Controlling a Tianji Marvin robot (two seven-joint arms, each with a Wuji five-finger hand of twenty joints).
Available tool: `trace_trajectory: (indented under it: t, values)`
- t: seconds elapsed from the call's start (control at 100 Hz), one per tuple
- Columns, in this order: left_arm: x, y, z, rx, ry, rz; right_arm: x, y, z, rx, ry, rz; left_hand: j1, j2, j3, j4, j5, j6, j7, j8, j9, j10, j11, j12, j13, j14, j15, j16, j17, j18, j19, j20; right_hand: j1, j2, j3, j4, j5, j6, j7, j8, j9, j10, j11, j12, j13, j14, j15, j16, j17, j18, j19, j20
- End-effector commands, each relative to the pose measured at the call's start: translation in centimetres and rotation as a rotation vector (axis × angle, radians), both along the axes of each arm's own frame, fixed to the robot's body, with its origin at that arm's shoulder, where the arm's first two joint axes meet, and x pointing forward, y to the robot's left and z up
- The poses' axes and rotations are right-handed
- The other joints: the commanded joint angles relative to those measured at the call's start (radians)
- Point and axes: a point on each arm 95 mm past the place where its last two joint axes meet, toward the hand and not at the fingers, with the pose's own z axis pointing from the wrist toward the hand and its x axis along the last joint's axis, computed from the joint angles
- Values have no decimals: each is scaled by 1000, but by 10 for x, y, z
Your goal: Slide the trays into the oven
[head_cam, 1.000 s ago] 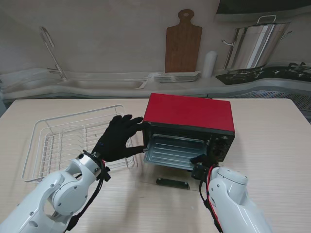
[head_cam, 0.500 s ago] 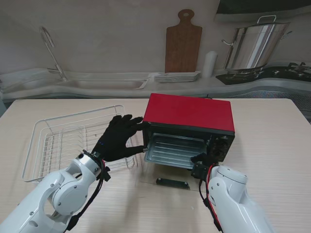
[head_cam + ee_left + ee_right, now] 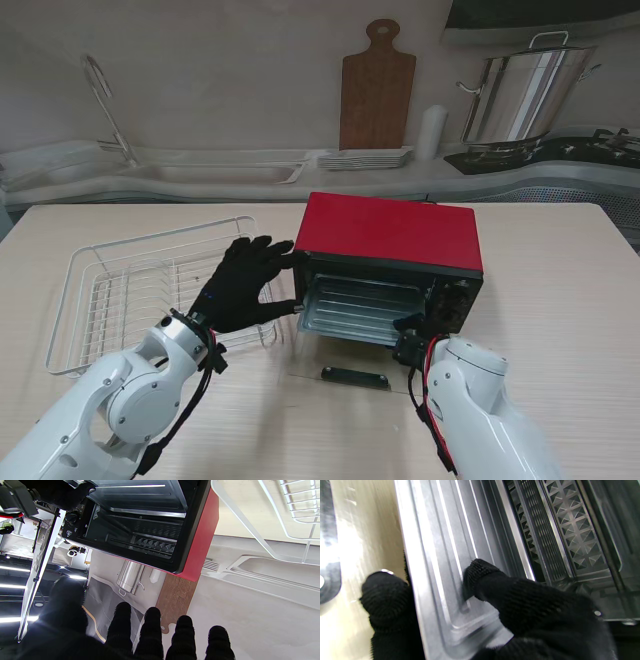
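Right robot hand (image 3: 408, 338): mostly hidden behind your forearm; wrist view shows fingers (image 3: 480, 572) pinching the tray (image 3: 352, 312) rim. Tray: partly inside the oven (image 3: 390, 255), slightly deeper than half a second ago. Left robot hand (image 3: 245, 285): spread, unmoved, against the oven's left side.

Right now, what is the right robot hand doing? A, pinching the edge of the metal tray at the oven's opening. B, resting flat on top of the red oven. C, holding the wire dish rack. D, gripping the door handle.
A: in the right wrist view the right robot hand has one finger on the metal tray and another under its rim, at the mouth of the oven.
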Motion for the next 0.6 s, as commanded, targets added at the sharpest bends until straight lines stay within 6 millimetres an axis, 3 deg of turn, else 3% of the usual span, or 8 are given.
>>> trace_trajectory:
  t: [0.0,0.59]
  values:
    - [-2,-2,-1,1,15,-4,-3,6,-7,21,16,5,-5,37,-8,18,-30,-3,-2,6,-43,-26,-2,-14,-30,-34,-21,-11,-20,-27,-52,-16,29,12,-31,16,-12,-19,41,-21,-4,17,8,12,3,57,19,1,-42,-15,11,-6]
    - [-2,-1,-1,-2,18,-2,-1,9,-4,39,15,-2,-6,37,-6,18,-21,-1,2,10,-41,-25,-2,-13,-30,-34,-21,-11,-20,-27,-51,-15,29,63,-103,13,-19,-30,85,-49,-2,12,16,3,-2,61,26,4,-54,-3,25,1]
